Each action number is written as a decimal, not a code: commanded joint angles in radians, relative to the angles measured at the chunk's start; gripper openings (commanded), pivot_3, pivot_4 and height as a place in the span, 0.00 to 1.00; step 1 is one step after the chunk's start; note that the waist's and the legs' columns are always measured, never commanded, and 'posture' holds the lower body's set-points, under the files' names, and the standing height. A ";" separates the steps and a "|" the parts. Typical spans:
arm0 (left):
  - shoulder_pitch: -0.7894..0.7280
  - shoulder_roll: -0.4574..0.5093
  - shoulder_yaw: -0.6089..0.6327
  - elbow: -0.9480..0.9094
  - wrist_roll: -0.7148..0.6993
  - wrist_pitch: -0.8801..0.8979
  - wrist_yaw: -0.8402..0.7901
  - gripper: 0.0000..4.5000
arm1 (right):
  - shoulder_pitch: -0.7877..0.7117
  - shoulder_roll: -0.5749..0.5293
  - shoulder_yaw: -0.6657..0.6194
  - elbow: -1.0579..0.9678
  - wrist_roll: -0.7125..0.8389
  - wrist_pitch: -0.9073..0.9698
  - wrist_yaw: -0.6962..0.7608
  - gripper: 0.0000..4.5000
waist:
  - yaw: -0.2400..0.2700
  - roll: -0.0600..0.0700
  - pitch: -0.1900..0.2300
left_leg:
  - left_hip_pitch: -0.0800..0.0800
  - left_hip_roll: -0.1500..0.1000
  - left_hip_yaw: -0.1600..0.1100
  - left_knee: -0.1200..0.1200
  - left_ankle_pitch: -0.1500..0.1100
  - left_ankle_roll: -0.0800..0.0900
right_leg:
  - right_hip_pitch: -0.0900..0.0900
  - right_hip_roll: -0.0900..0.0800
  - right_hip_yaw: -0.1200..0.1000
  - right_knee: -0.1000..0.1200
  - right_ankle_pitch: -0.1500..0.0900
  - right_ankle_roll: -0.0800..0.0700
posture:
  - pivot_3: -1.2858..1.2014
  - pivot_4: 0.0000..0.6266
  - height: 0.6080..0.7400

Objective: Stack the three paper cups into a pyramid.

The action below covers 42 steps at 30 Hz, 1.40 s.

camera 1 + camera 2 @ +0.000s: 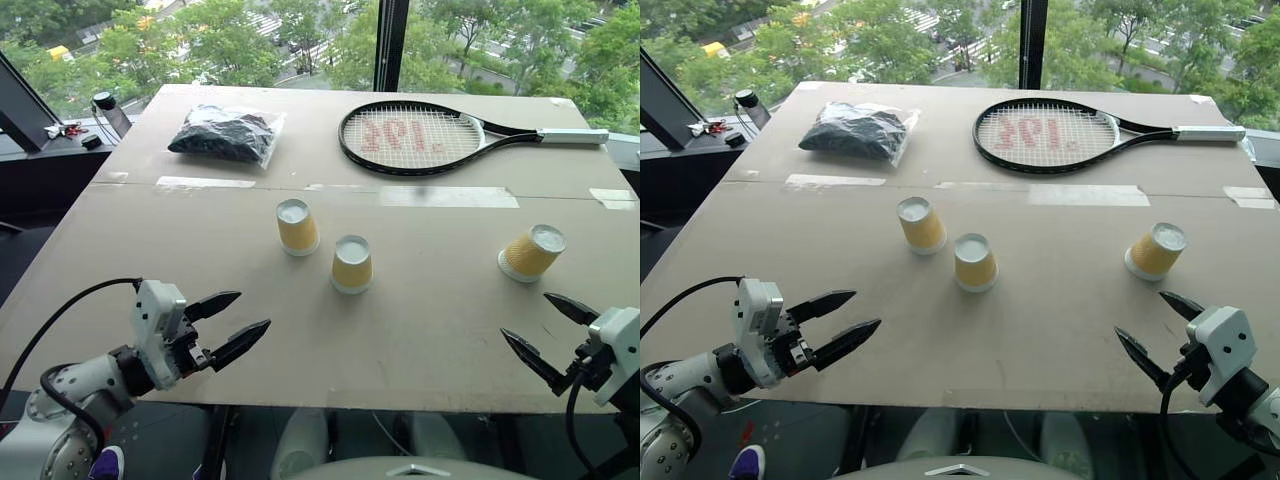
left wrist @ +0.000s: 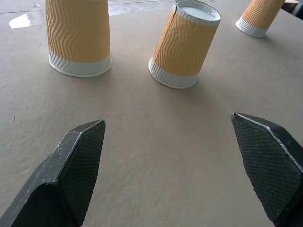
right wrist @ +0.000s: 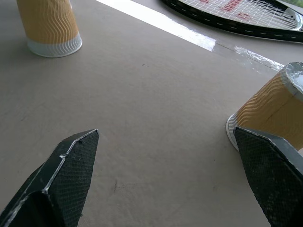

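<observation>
Presently, on the brown bench (image 1: 200,290), items run as follows.

Left hand (image 1: 232,325): hovers over the near left edge of the bench, black fingers spread wide, nothing between them, pointing toward the cups.

Bag of dark material (image 1: 225,134): clear wrapping, far left of the bench; contents hard to make out.

Left cup (image 1: 297,227): yellow-orange ribbed side, upside down, white base up, wide rim on the bench, long axis upright. In the left wrist view its top is cut off by the frame.

Middle cup (image 1: 352,264): same kind, also inverted and upright, just beside the left cup and nearer the robot, standing apart from it.

Tennis racket (image 1: 425,137): black frame, lies flat at the far side, head to the left, white handle pointing right; red lettering on the strings not legible.

Right cup (image 1: 532,252): inverted likewise, well apart from the other two, near the right hand; it appears to lean in the head views, but whether it truly tilts cannot be told.

Right hand (image 1: 545,331): over the near right edge, fingers wide apart and empty; its arm is cut off by the frame.

Tape strips (image 1: 450,196): pale, crossing the bench between cups and racket.
</observation>
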 commanded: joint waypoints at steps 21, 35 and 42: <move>-0.669 0.017 -0.461 0.242 0.140 0.049 0.009 0.97 | -0.080 -0.131 0.118 -0.119 0.196 -0.019 0.119 1.00 | -0.001 -0.002 0.006 | -0.001 -0.003 -0.002 0.001 0.000 0.000 | 0.001 0.005 -0.003 0.001 0.002 0.005 | 0.52 0.24 1.00; -0.846 -0.130 -0.643 0.518 0.311 -0.144 -0.115 0.97 | -0.020 -0.069 0.098 -0.108 0.113 -0.131 0.070 1.00 | 0.001 -0.003 0.007 | -0.001 -0.003 -0.001 0.002 0.001 0.000 | 0.000 0.005 -0.003 0.003 0.002 0.005 | 0.52 0.24 1.00; -0.902 -0.181 -0.659 0.623 0.357 -0.218 -0.157 0.55 | 0.028 -0.029 0.113 -0.120 0.077 -0.169 0.048 1.00 | 0.001 -0.003 0.007 | 0.000 -0.003 -0.001 0.003 0.000 0.000 | 0.000 0.005 -0.003 0.003 0.002 0.005 | 0.52 0.24 1.00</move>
